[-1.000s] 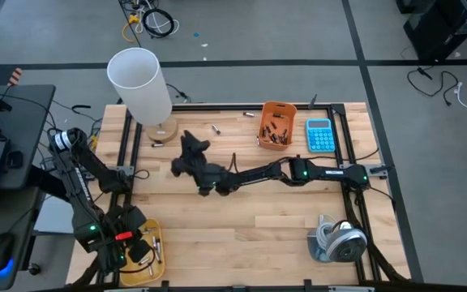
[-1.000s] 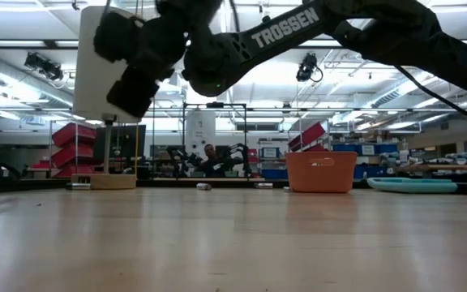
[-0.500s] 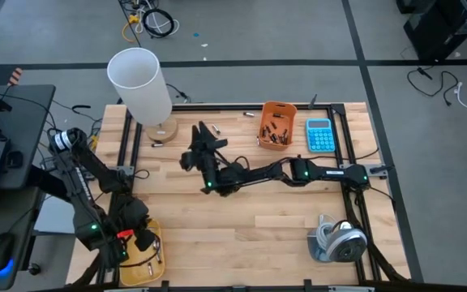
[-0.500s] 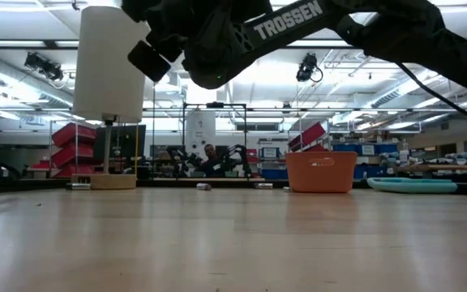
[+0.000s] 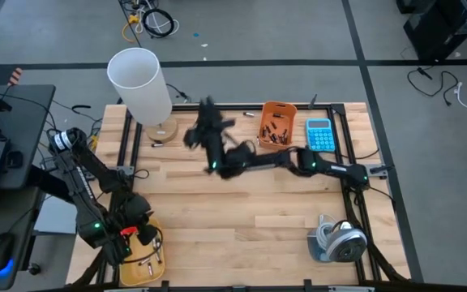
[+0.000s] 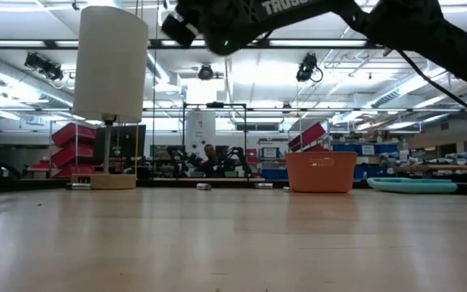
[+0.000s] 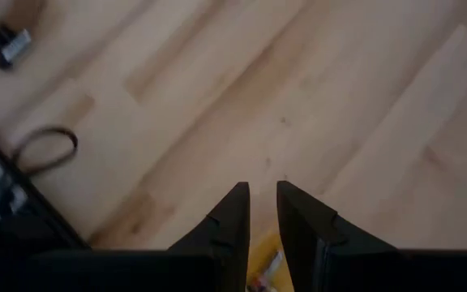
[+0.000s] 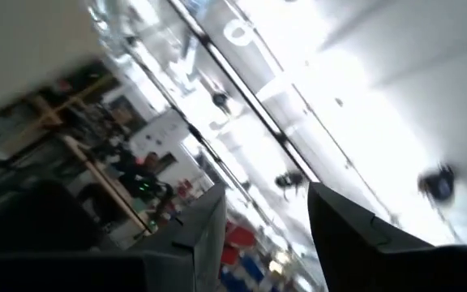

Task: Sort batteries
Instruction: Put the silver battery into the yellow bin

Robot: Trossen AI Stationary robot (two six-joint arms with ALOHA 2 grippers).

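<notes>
Loose batteries lie on the table near its far edge (image 5: 215, 127) (image 5: 248, 114) (image 5: 156, 143); two show in the low view (image 6: 203, 186) (image 6: 263, 186). More batteries lie in the orange bin (image 5: 276, 126). My right gripper (image 5: 207, 112) (image 8: 262, 195) hangs high over the far middle, tipped upward, open and empty. My left gripper (image 5: 140, 237) (image 7: 263, 191) points down over the table beside the yellow tray (image 5: 154, 261) at the near left. Its fingers stand a narrow gap apart, and nothing shows between the tips.
A tall white cylinder (image 5: 140, 81) on a wooden base stands at the far left. A blue calculator (image 5: 320, 135) lies right of the orange bin. A grey roll-like object (image 5: 339, 241) sits at the near right. Bare wood spans the table's middle.
My right gripper has risen well above the table, gone toward the far edge and tipped from about level to somewhat upward; it leaves the low view's top. My left gripper has turned a little above the near-left corner.
</notes>
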